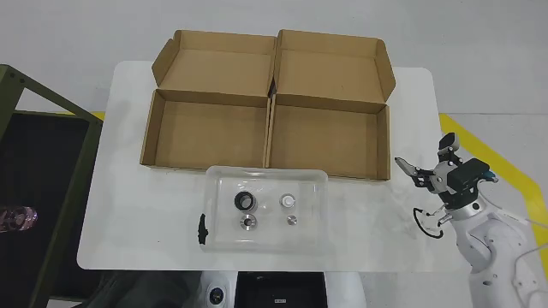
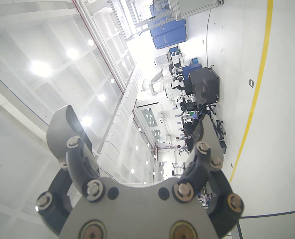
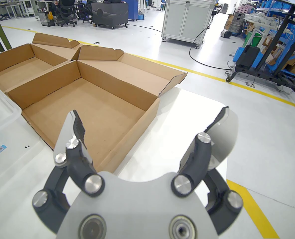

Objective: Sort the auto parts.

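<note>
Brown cardboard boxes (image 1: 205,128), a clear tray (image 1: 265,169), white table (image 1: 120,205), yellow floor line (image 1: 501,162).

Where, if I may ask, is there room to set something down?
The brown left cardboard box and right cardboard box have bare floors; the white tabletop is free either side of the clear plastic tray. Its middle, holding four small parts, is crowded.

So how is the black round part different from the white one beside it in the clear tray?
The black round part is dark and looks bigger; the white part is pale and looks smaller. The black one lies to the white one's left in the top view. Both look round and sit in the clear tray.
</note>
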Motion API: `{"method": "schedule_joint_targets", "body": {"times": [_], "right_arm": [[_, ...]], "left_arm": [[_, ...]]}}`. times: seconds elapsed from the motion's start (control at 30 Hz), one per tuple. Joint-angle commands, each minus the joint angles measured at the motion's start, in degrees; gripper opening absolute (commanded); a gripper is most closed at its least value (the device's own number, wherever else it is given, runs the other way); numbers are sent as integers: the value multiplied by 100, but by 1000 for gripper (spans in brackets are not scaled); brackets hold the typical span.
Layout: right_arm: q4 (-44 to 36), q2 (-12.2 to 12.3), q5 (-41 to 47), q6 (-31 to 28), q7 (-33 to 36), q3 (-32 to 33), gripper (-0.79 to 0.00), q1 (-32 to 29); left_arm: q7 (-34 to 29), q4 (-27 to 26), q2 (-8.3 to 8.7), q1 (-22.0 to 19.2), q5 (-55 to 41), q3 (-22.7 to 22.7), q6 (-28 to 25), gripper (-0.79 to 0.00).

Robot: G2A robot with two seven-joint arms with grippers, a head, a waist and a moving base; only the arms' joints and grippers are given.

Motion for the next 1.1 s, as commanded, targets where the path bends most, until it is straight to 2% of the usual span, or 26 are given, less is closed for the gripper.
{"method": "schedule_joint_targets", "body": {"times": [0.0, 0.63, 0.83, 1.07], "right_arm": [[0, 0, 0, 0, 0, 0, -1, 0], [-3, -1, 6, -6, 18, -16, 0, -2], [-241, 34, 83, -398, 492, -215, 0, 92], [-718, 108, -13, -1241, 1086, -536, 0, 263]], "left_arm": [[0, 0, 0, 0, 0, 0, 0, -1], [0, 0, 0, 0, 0, 0, 0, 0], [0, 0, 0, 0, 0, 0, 0, 0], [0, 0, 0, 0, 0, 0, 0, 0]]}}
